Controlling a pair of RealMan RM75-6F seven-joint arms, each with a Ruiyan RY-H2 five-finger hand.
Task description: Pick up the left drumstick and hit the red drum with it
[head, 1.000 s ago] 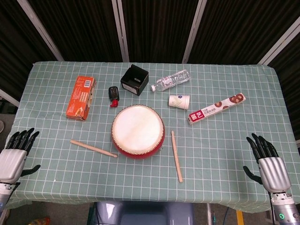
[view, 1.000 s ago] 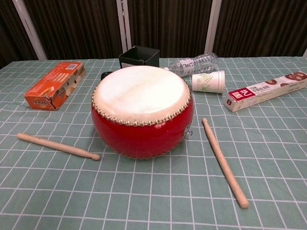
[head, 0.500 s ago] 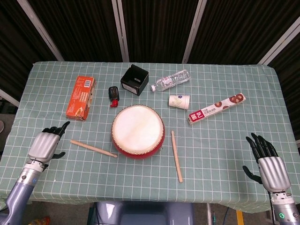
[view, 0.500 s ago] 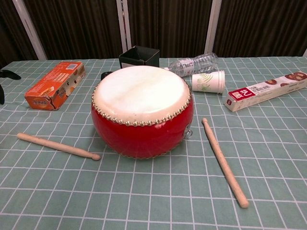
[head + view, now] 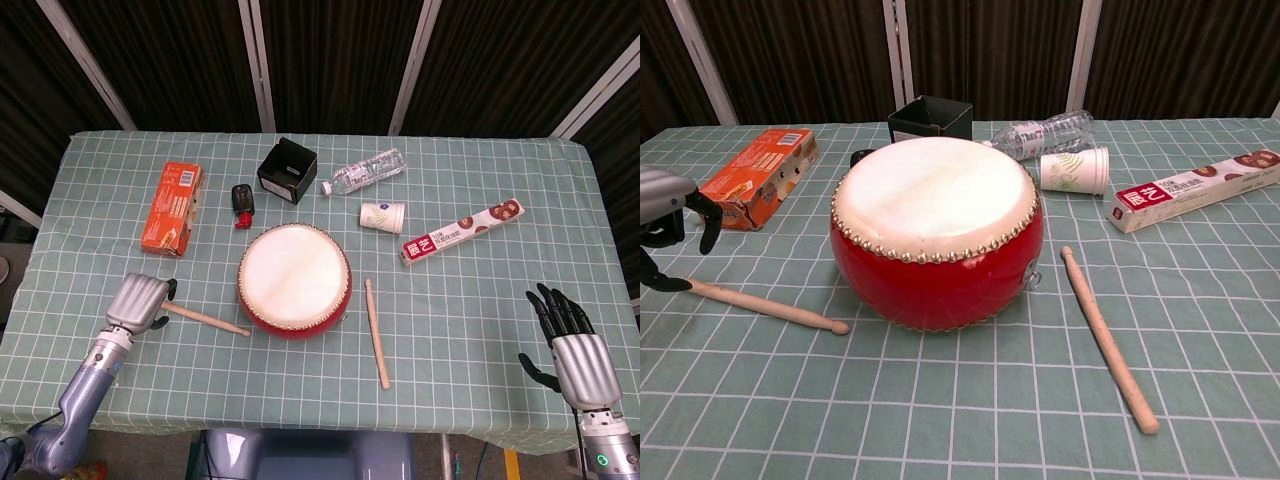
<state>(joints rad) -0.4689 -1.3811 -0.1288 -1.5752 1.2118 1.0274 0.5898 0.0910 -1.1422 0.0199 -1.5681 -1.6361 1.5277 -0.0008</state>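
Green checked tablecloth (image 5: pixel 480 320), dark slatted backdrop (image 5: pixel 330 60)

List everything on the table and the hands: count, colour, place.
drum: 1, red body with pale skin, table centre.
left drumstick: 1, wooden, left of the drum, butt end under the left hand.
right drumstick: 1, wooden, right of the drum.
carton: 1, orange, far left.
black box: 1, open-topped, behind the drum.
small black item: 1, with a red part, beside the box.
water bottle: 1, clear, lying behind the cup.
paper cup: 1, white, on its side.
long box: 1, white and red, right.
tablecloth: 1, green checked.
left hand: 1, silver and black, over the left drumstick's end, fingers curled down.
right hand: 1, near right edge, fingers spread, holding nothing.
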